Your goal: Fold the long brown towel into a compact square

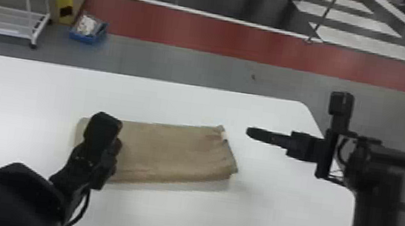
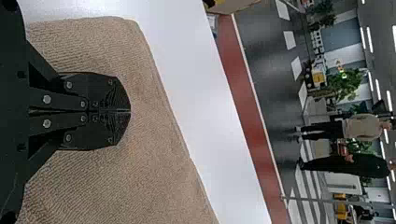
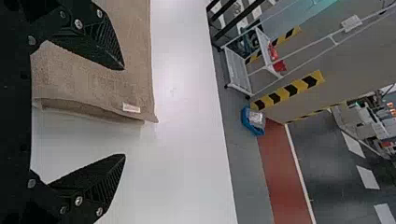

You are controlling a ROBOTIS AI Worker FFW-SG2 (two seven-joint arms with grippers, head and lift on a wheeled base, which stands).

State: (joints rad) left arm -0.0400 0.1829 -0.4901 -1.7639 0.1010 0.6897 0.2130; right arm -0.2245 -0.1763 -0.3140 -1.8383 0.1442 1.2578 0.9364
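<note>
The brown towel (image 1: 170, 151) lies folded into a flat rectangle on the white table, its layered short edge toward the right. Over its left end is my left gripper (image 1: 102, 127); in the left wrist view the left gripper (image 2: 130, 111) is shut, fingertips together, above the towel (image 2: 154, 177), and whether it touches the cloth I cannot tell. My right gripper (image 1: 249, 132) is off the towel's right end. In the right wrist view the right gripper (image 3: 124, 112) stands open with nothing between its tips, near the towel's edge with a small white label (image 3: 131, 108).
The white table (image 1: 176, 103) extends around the towel, with its rounded far right corner near the right arm. Beyond it on the floor are a blue bin (image 1: 89, 30) and a white wire shelf (image 1: 4, 19).
</note>
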